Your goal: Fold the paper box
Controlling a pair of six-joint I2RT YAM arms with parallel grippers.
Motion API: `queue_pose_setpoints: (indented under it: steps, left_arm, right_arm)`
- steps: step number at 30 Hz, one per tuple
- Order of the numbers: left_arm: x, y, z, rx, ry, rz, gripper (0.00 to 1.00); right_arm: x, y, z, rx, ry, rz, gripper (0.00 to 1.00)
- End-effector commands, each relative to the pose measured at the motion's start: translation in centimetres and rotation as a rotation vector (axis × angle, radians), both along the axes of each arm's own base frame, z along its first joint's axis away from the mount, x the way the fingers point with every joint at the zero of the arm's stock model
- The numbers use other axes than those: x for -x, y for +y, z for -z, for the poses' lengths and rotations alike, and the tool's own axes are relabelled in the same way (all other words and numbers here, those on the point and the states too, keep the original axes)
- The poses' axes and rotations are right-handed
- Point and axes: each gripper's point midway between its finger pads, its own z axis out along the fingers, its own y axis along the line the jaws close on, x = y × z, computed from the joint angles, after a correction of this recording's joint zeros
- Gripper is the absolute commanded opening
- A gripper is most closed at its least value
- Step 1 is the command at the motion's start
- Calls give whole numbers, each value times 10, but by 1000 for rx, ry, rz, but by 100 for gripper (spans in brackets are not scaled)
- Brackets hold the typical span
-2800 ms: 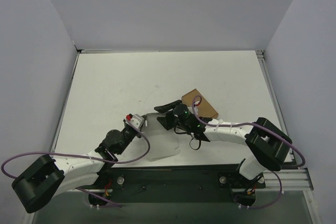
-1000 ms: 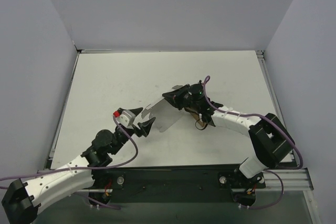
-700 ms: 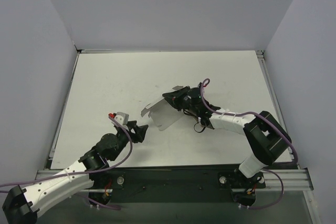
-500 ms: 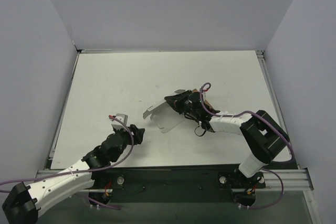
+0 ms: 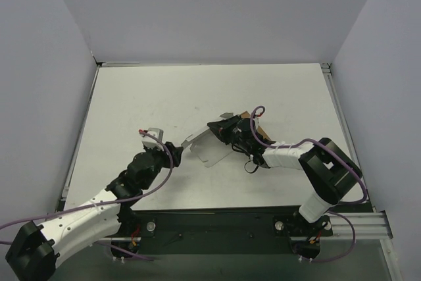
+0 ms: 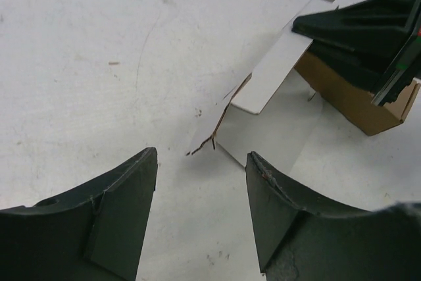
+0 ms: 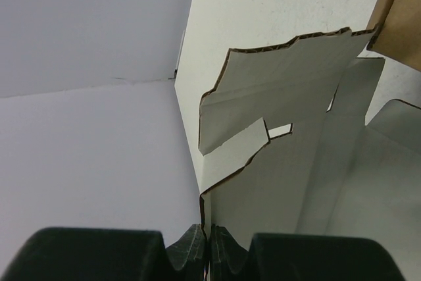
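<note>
Top view: the thin white-grey card cutout with tabs and notched edges, the paper box (image 5: 209,151), sits near the middle of the white table (image 5: 131,110), between the two arms. The right gripper (image 5: 218,128) meets its far-right edge, and the left gripper (image 5: 176,152) lies just beside its left corner.

Right wrist view: the two black fingers (image 7: 197,245) of the right gripper are pressed together on a thin edge of the paper box (image 7: 289,162). From that pinch the panels and a small tab extend away from the camera.

Left wrist view: the left gripper (image 6: 200,162) stands with its two fingers (image 6: 118,208) spread apart and nothing between them. The ragged corner of the paper box (image 6: 276,97) lies just ahead of the gap, apart from both fingers. One white panel slopes upward toward the right gripper (image 6: 368,24), while a greyer panel below it looks to lie flat on the table. A small closed brown cardboard box (image 6: 348,103) rests on the table under the right gripper, just beside the far end of the paper box.
</note>
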Motion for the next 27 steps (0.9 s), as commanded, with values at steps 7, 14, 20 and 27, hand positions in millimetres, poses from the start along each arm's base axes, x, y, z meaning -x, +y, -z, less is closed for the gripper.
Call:
queue_pose_setpoints:
  steps: [7,14,20,27]
  left_arm:
    - [-40,-25,-50,-6,-131,91,66]
    - [-54,-40,-43,-44,-134,143,66]
    - [-61,-48,-34,-74,-123,173,66]
    - [-66,-59,-23,-100,-111,217,66]
  right_arm:
    - [-3,5,-7,-13,-55,-16,0]
    - [-4,6,-7,-23,-57,-25,0]
    - [-4,5,-9,-14,-63,-23,0]
    - [-3,4,-8,-6,-61,-24,0]
